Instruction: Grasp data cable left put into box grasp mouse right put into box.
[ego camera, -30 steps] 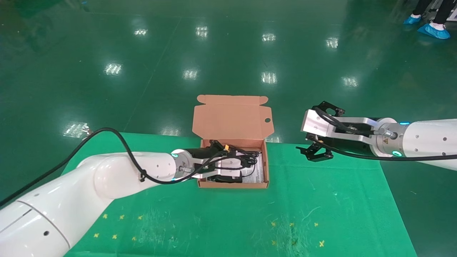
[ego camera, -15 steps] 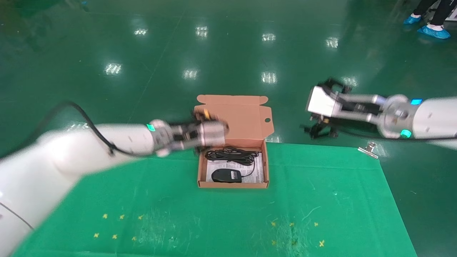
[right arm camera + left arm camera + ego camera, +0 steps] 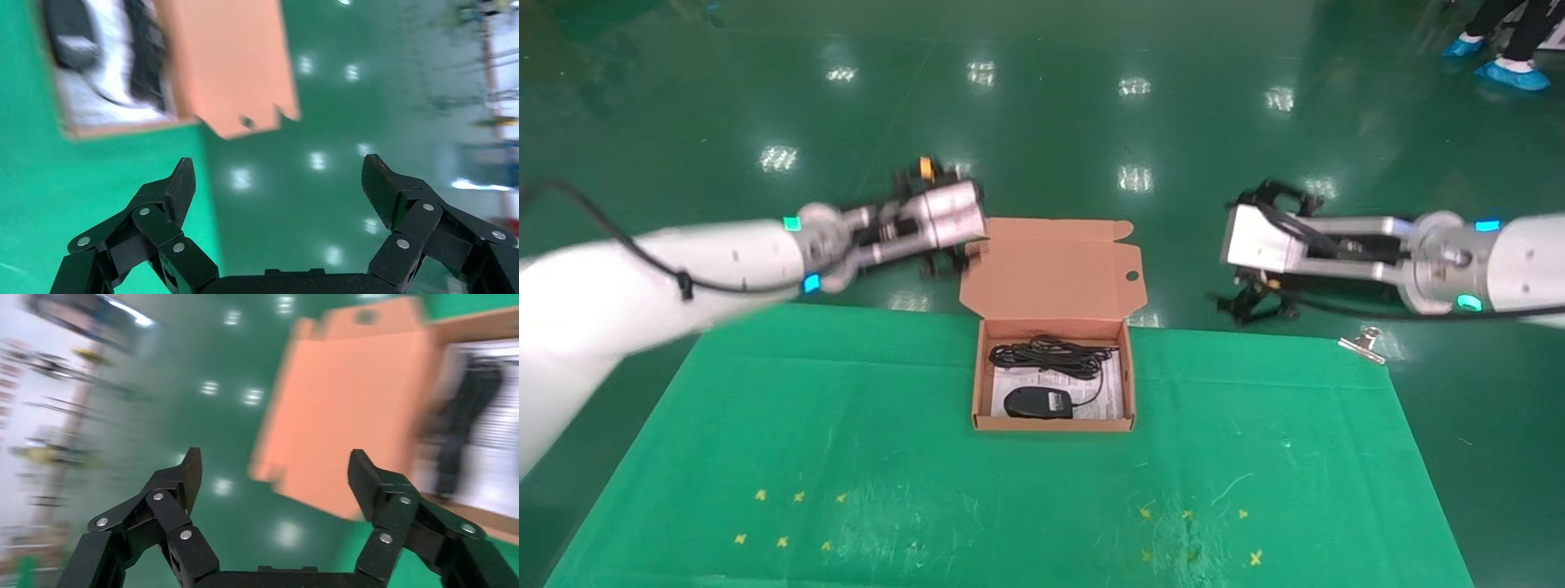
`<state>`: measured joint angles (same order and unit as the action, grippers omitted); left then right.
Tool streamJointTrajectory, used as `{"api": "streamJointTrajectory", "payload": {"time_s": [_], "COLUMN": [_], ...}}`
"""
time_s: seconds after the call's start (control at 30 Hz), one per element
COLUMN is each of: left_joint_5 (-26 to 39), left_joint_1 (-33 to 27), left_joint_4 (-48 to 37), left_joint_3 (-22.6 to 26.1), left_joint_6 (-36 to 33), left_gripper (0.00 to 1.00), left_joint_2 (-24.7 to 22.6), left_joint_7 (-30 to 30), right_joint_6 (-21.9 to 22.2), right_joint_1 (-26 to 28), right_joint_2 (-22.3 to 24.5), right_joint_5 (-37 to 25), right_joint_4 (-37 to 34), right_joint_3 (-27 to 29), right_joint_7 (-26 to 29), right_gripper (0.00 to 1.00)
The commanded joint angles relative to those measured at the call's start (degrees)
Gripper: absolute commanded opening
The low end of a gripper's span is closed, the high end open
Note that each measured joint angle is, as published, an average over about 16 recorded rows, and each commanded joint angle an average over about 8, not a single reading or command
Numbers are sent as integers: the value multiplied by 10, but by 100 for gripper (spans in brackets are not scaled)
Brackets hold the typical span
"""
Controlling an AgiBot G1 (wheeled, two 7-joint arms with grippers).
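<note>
The orange-brown box (image 3: 1128, 384) stands open at the back middle of the green cloth, its lid (image 3: 1050, 269) upright. Inside, the coiled black data cable (image 3: 1050, 358) lies toward the lid and the black mouse (image 3: 1035, 403) toward the front, its thin cord curling beside it. My left gripper (image 3: 945, 263) hangs open and empty beyond the table's back edge, just left of the lid. My right gripper (image 3: 1254, 306) is open and empty off the back edge, right of the box. The left wrist view shows open fingers (image 3: 183, 478) before the lid (image 3: 355, 416). The right wrist view shows the mouse (image 3: 67, 30) and cable (image 3: 144, 55) in the box.
A metal clip (image 3: 1365, 343) holds the green cloth (image 3: 1042, 490) at its back right edge. Small yellow marks (image 3: 797, 496) dot the cloth's front. Shiny green floor lies behind the table. Someone's blue shoe covers (image 3: 1512, 72) show far back right.
My left gripper rose out of the box and swung back and left, leaving the data cable inside. My right gripper lifted and drew back a little.
</note>
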<state>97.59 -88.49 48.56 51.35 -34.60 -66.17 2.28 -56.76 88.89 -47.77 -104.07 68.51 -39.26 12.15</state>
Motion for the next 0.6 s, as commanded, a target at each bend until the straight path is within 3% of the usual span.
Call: {"api": "streamJointTrajectory", "payload": {"time_s": [0.03,0.6], "left_joint_5": [-19,-196], "left_joint_1": [9,95], "left_joint_4": [9,88], "left_joint_3": [-12,-125], "left_joint_6": [-17,-180], "left_gripper": [100,100], "left_joint_2": [11,110], "left_joint_7": [3,30], "right_joint_6": [-10,-101], "right_joint_1": [-9,-96], "right_joint_2": [4,45], "right_joint_5": [21,218], "right_joint_4": [2,18], "right_joint_3": [8,81], "right_joint_7": [0,-5], "right_gripper": [100,100]}}
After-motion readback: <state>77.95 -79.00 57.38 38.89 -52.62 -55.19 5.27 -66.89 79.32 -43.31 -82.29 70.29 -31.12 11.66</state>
